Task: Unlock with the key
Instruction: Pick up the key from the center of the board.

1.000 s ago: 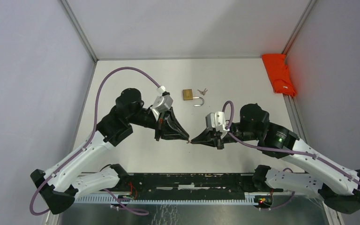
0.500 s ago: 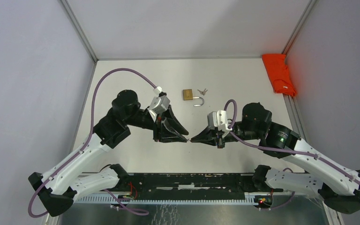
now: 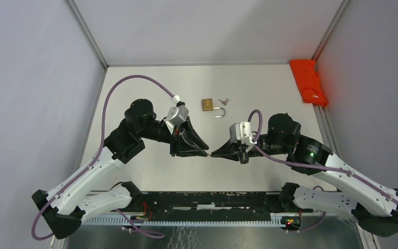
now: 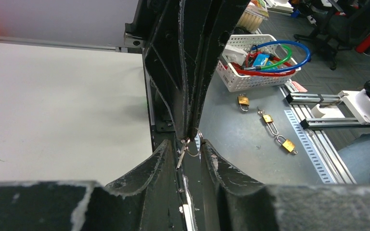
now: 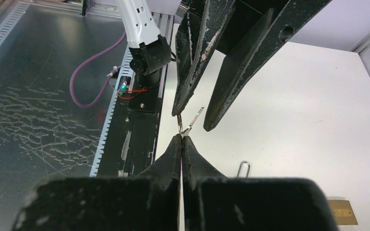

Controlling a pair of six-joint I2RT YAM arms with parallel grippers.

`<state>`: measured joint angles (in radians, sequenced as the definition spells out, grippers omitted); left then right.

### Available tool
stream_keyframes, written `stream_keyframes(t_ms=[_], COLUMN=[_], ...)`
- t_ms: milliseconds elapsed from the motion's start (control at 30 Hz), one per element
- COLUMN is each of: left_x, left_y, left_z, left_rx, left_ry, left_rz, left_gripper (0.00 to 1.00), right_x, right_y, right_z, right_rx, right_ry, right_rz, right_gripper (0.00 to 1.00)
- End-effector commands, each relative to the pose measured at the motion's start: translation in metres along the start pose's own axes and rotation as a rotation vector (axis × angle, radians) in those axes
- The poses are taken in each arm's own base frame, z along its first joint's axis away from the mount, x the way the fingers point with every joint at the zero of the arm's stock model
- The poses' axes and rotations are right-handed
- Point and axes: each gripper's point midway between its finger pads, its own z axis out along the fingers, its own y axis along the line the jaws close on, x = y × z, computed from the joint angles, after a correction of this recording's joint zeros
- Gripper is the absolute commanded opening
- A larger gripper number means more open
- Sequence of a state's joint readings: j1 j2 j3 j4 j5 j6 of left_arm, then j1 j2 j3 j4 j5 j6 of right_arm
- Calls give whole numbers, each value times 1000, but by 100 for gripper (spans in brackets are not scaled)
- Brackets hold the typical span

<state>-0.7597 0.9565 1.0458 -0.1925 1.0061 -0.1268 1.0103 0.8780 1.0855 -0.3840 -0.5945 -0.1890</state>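
**Q:** Where the two arms meet tip to tip above the table (image 3: 269, 83), which one has the key (image 5: 193, 121)?

**A:** The right gripper (image 5: 181, 139). It is pinched tight on the key near its ring, with the blade projecting toward the left gripper (image 4: 185, 146). The left fingers stand apart on either side of the blade and appear not to touch it.

**Q:** And the padlock (image 3: 207, 104)?

**A:** It lies flat on the table, well beyond both tools, with its shackle beside the brass body. Spare keys (image 3: 224, 101) sit just right of it. The padlock is unlatched.

**Q:** How is this step done well?

**A:** It reads as a handover. Centre the blade between the left fingers and close near the bow, leaving enough blade free to enter the keyway. The right gripper should let go only once the left grip is firm, or the thin key may twist or drop.
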Motion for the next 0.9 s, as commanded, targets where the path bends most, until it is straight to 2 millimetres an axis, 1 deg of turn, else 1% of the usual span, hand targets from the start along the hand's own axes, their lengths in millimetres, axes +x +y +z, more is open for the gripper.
stream_keyframes(t_ms=[0, 100, 233, 367, 500, 733, 867], left_x=[0, -1, 1, 2, -1, -11, -9], left_y=[-4, -5, -3, 0, 2, -3, -1], left_z=[2, 2, 2, 3, 3, 0, 1], left_rx=[31, 41, 35, 25, 13, 8, 7], left_ry=[8, 9, 12, 17, 14, -2, 4], left_rz=[-15, -13, -14, -23, -20, 19, 18], left_gripper=[31, 29, 29, 31, 38, 41, 41], right_x=[-38, -42, -46, -47, -48, -47, -51], right_y=[-1, -2, -1, 0, 2, 6, 6], right_z=[-9, -12, -15, -16, -17, -19, -22], right_rx=[14, 21, 21, 17, 9, -1, 11], right_ry=[-94, -96, -100, -102, -107, -108, -122], right_rz=[-64, -74, -83, -82, -85, -80, -84], right_gripper=[0, 0, 0, 0, 0, 0, 0])
